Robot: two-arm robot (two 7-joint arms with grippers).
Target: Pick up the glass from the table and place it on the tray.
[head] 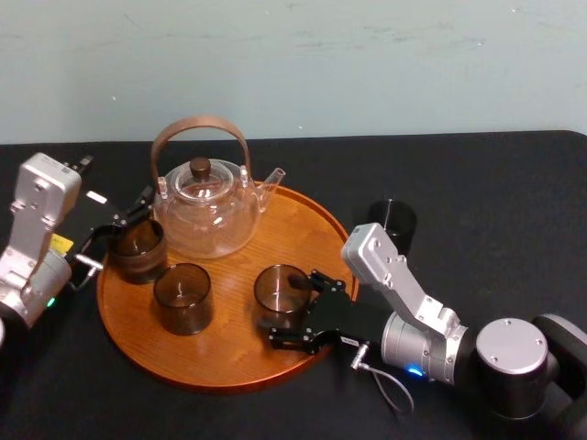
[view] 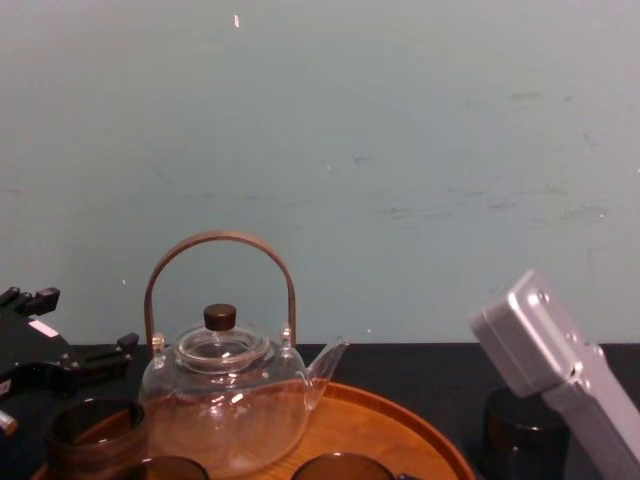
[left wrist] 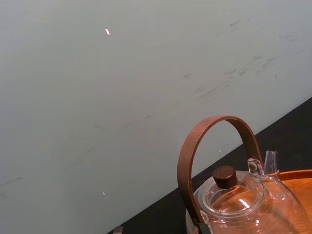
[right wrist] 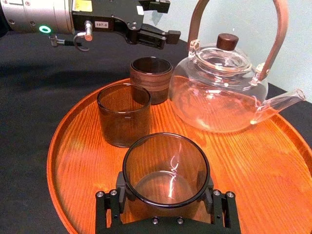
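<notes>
Glass [right wrist: 165, 165], right wrist view: smoky brown, see-through, upright on the tray [right wrist: 292, 195], clamped by the right gripper [right wrist: 165, 187]; second glass [right wrist: 124, 114] just beyond.
Head view: left gripper [head: 115, 231] spread open at frame left, beside ribbed cup [head: 138, 252]; black cup [head: 393, 220] on table [head: 495, 183], right.
Chest view: teapot [view: 225, 400] lower left of centre.

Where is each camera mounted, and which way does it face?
Head: high, looking down on the round orange-brown wooden tray; left gripper, right gripper at its edges.
Chest: low, facing forward at the clear glass teapot; right arm.
Left wrist: faces teapot and pale wall.
Right wrist: faces across tray; right gripper holds smoky glass tumbler.
All share the teapot.
</notes>
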